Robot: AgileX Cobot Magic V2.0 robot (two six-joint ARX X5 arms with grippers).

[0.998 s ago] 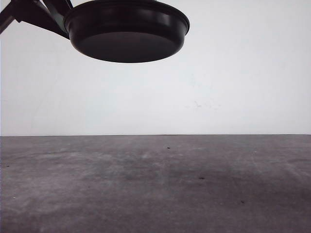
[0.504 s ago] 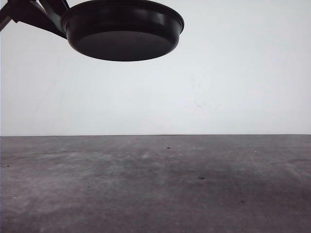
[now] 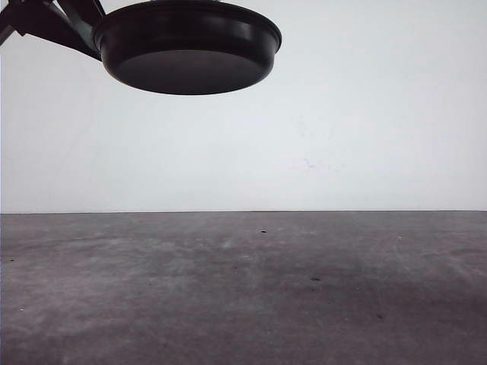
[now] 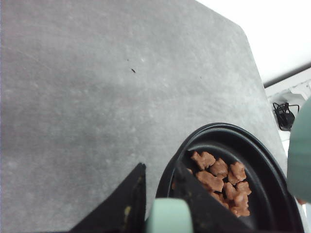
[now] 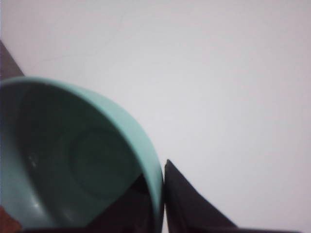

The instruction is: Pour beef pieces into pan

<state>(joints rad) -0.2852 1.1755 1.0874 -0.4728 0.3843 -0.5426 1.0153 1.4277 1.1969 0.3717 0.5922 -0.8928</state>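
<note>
Pan (image 3: 188,47): being held aloft, well above the table (image 3: 243,289).
Left gripper (image 4: 163,194): being kept clamped on the pan's mint handle (image 4: 169,217).
Beef pieces (image 4: 221,182): being carried inside the pan.
Right gripper (image 5: 163,194): being kept pinched on a green bowl (image 5: 73,160) rim.

Ahead of me the light is flat and bright on the white wall (image 3: 365,114), so the raised pan (image 3: 186,49) at eleven o'clock is a dark, backlit shape. My left wrist picture is evenly lit and fairly sharp. My right wrist picture is soft, with the green bowl (image 5: 73,160) blurred and shadowed inside.
</note>
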